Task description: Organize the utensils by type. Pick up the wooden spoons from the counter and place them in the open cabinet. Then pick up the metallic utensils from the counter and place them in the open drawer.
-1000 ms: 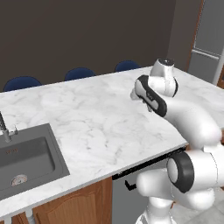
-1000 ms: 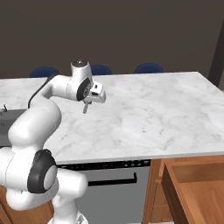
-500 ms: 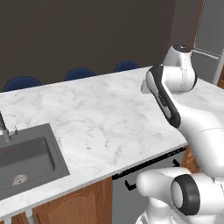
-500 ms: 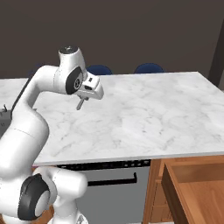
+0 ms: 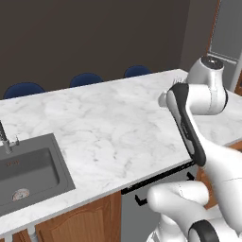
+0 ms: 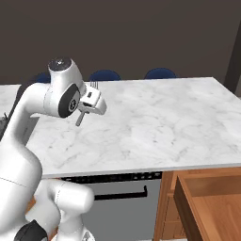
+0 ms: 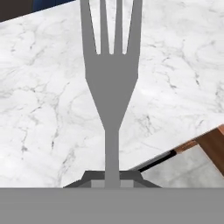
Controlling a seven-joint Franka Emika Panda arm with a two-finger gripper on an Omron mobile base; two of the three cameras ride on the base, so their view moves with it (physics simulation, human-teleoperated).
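Grey metal fork (image 7: 111, 83) pinched by its handle in the gripper (image 6: 89, 107), jaws nearly closed on it, carried in the air.

Tines up, handle end poking out below the hand; held above the white marble counter (image 6: 155, 122), over its left part in the right base view. Open wooden drawer (image 6: 212, 207) below the counter's front right corner.

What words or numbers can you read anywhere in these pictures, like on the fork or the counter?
None: there are no words, numbers, labels or signs to read.
The fork held in the gripper is plain grey metal.
The counter shows grey marble veins, no writing.
The sink carries a small reddish mark, too blurred to read, and the open drawer carries no marks.
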